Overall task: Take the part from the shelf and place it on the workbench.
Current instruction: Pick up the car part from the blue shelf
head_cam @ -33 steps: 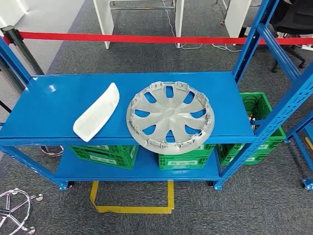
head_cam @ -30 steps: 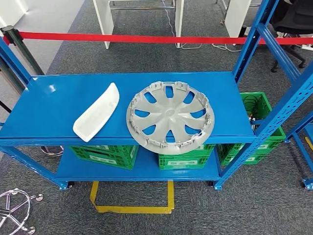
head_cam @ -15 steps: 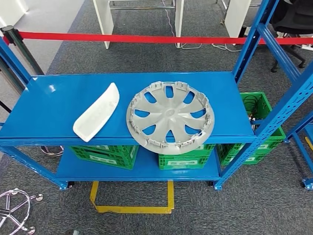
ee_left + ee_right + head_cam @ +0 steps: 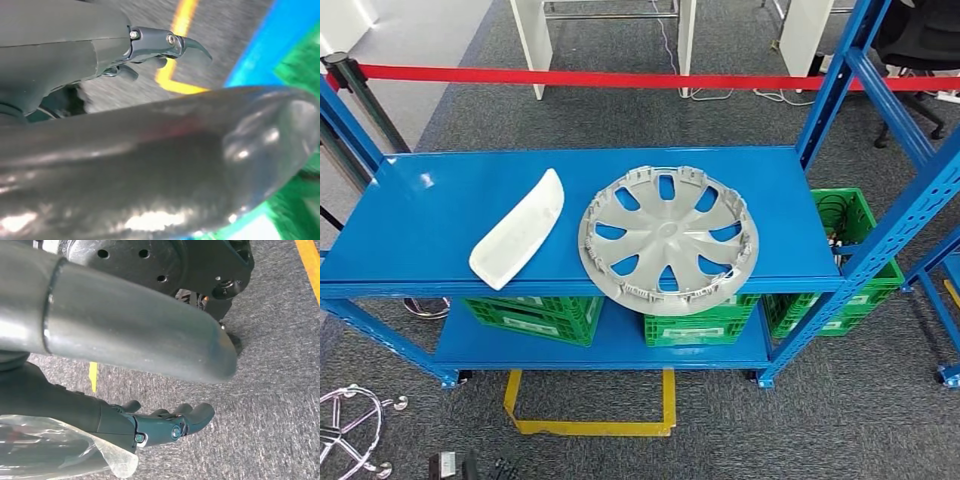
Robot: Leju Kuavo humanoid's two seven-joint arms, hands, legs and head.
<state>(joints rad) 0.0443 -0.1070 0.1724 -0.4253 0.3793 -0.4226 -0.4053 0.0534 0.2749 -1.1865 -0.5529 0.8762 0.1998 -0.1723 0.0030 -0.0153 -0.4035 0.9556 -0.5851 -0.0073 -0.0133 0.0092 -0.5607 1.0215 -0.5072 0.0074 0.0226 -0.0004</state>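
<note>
Two parts lie on the top board of the blue shelf (image 4: 433, 215). One is a white elongated curved part (image 4: 518, 231) left of centre. The other is a round silver wheel cover (image 4: 669, 240), whose front rim overhangs the shelf's front edge. A dark bit of my left arm (image 4: 462, 466) shows at the lower left edge of the head view, well below the shelf. My left hand (image 4: 113, 125) holds nothing, with its fingers (image 4: 166, 42) stretched out over the carpet near the shelf's foot. My right hand (image 4: 75, 405) hangs over grey carpet, fingers (image 4: 173, 425) apart and holding nothing.
Green crates (image 4: 535, 315) stand on the lower shelf board, and another (image 4: 852, 235) sits at the right. Blue uprights (image 4: 841, 75) rise at the right. A red barrier tape (image 4: 546, 76) runs behind the shelf. On the floor are a yellow marking (image 4: 588, 425) and a chrome chair base (image 4: 346, 430).
A dark part of my left arm has come up into the lower left edge of the head view. The parts on the shelf have not moved.
</note>
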